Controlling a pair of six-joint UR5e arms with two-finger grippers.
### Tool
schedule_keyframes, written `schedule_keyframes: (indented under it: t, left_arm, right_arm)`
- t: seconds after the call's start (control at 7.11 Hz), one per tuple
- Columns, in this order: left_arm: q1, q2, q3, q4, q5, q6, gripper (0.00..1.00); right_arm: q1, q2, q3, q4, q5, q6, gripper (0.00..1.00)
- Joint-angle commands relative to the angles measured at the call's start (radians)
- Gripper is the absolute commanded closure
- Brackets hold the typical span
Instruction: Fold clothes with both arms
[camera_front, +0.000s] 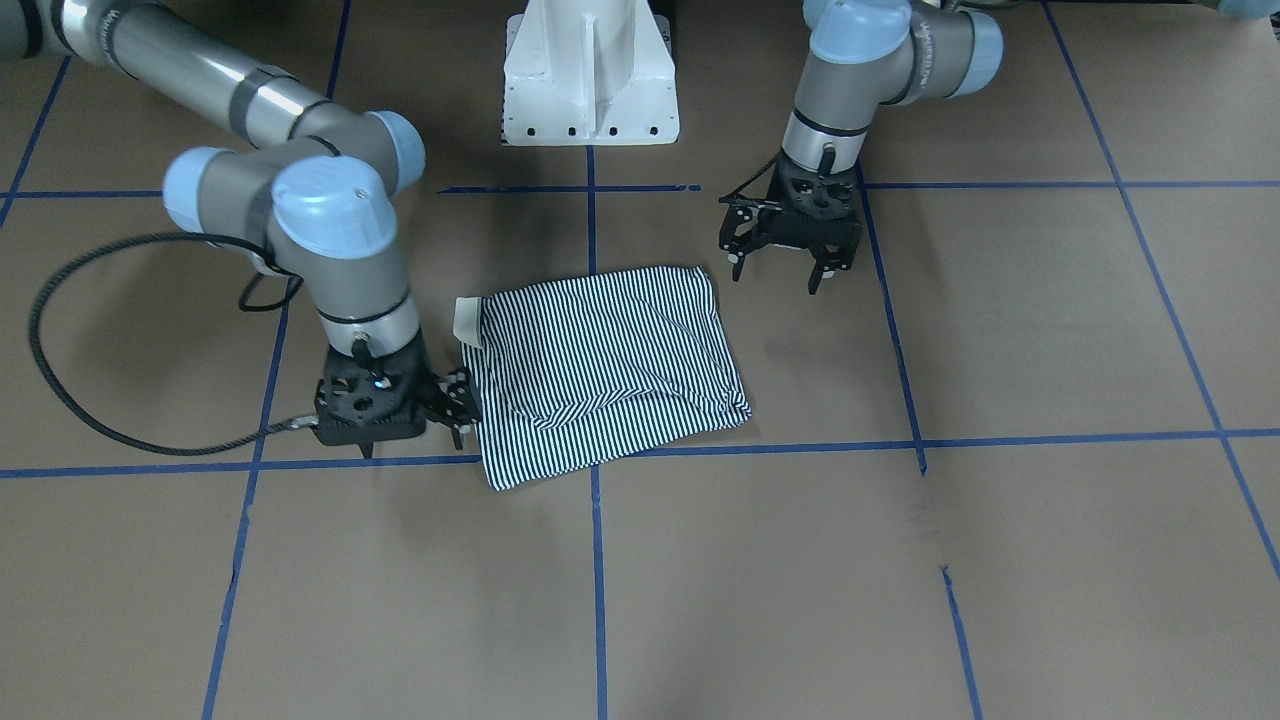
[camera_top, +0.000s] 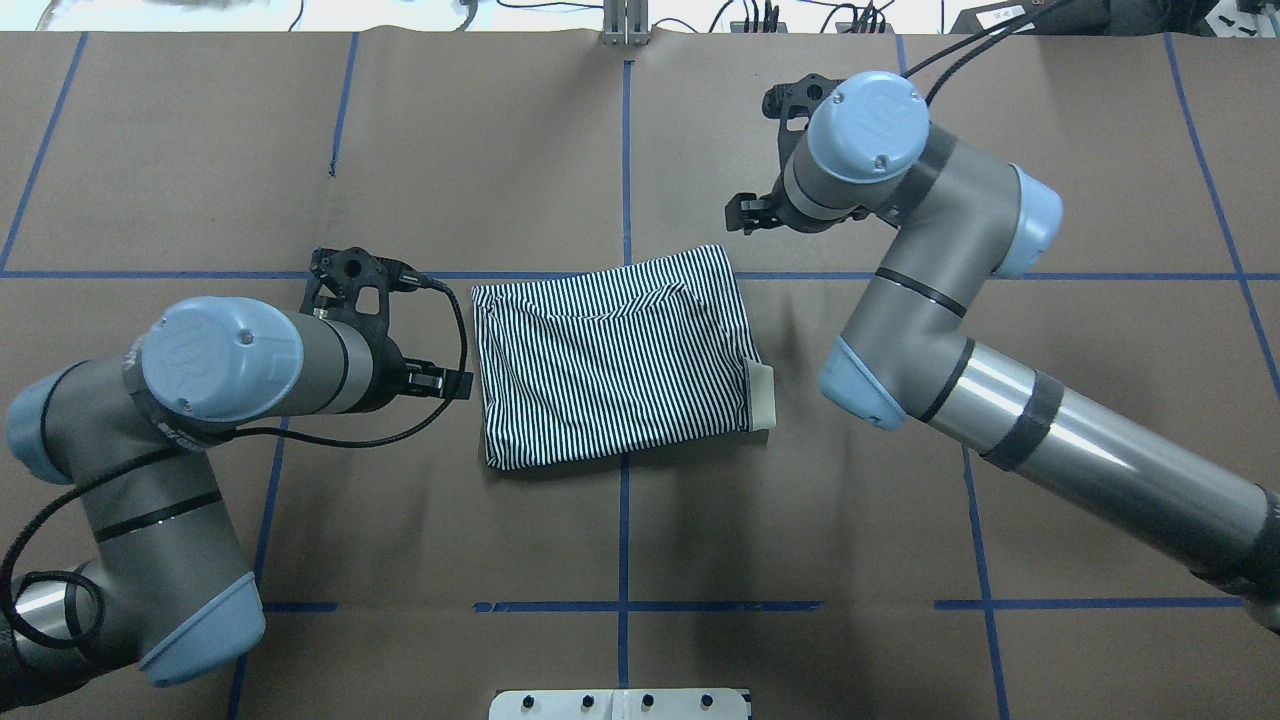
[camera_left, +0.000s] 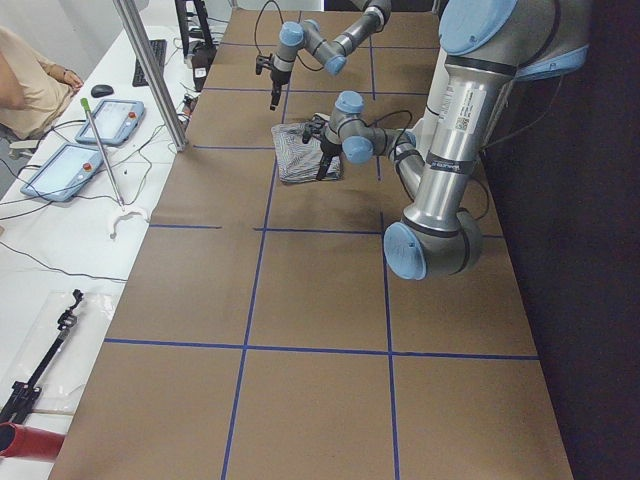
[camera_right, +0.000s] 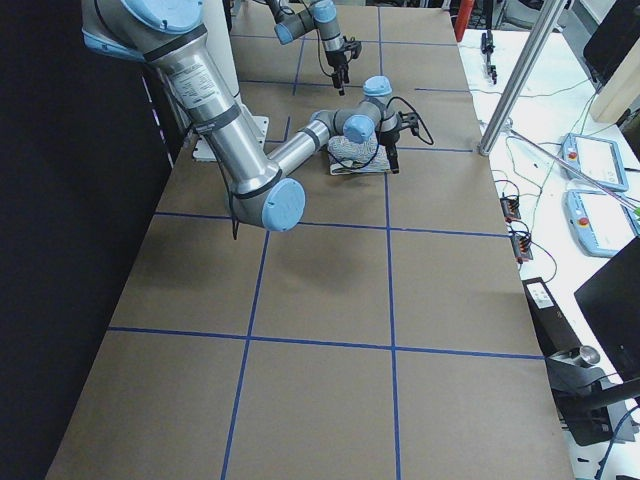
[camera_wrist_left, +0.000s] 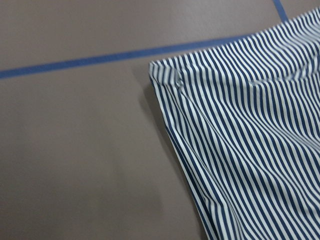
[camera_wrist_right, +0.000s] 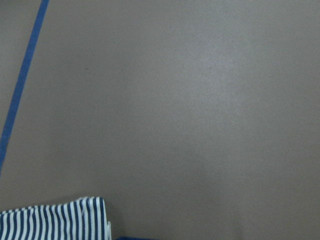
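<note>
Step in hand: as I judge it, the folding is near its end; both claws are off the cloth, and the shirt lies as a compact rectangle.
Shirt: the navy-and-white thin-striped polo shirt (camera_front: 605, 372) lies flat on the brown paper-covered counter (camera_front: 1000, 560), folded, its white collar (camera_front: 466, 322) peeping out at the edge on the robot's right.
Right claw: the black two-finger right claw (camera_front: 412, 442), on the silver-grey arm with light blue caps, stands low just beside the shirt's collar-side edge. It holds nothing; its fingers are wide apart.
Left claw: the black left claw (camera_front: 778, 270) hangs just off the shirt's opposite far corner, fingers spread apart, empty, not touching the cloth.
Next move: probably no more folding; both arms draw away and leave the shirt as it lies.
</note>
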Motion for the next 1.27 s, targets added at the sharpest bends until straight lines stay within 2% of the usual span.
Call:
schedule_keyframes:
  t: [0.0, 0.14, 0.28, 0.42, 0.56, 0.7, 0.99, 1.13]
  left_arm:
    - [-0.141, 0.105, -0.110, 0.070, -0.097, 0.214, 0.00]
    - [-0.263, 0.211, -0.164, 0.069, -0.165, 0.387, 0.00]
    - [-0.436, 0.275, -0.158, 0.069, -0.271, 0.674, 0.00]
    - [-0.628, 0.309, -0.115, 0.073, -0.357, 0.936, 0.00]
    - [-0.794, 0.316, -0.009, 0.073, -0.444, 1.149, 0.00]
    - [-0.900, 0.316, 0.094, 0.073, -0.468, 1.308, 0.00]
    - [-0.944, 0.316, 0.281, 0.059, -0.456, 1.335, 0.00]
    - [-1.064, 0.305, 0.346, 0.068, -0.471, 1.328, 0.00]
  right_arm:
    - [0.104, -0.213, 0.192, -0.003, 0.125, -0.174, 0.00]
    - [0.217, -0.310, 0.233, -0.003, 0.229, -0.316, 0.00]
    - [0.327, -0.381, 0.232, -0.006, 0.282, -0.499, 0.00]
    - [0.423, -0.409, 0.227, -0.074, 0.316, -0.662, 0.00]
    - [0.515, -0.407, 0.227, -0.198, 0.377, -0.793, 0.00]
    - [0.573, -0.419, 0.225, -0.290, 0.422, -0.841, 0.00]
    - [0.595, -0.594, 0.222, -0.296, 0.415, -0.843, 0.00]
    - [0.626, -0.604, 0.215, -0.296, 0.413, -0.842, 0.00]
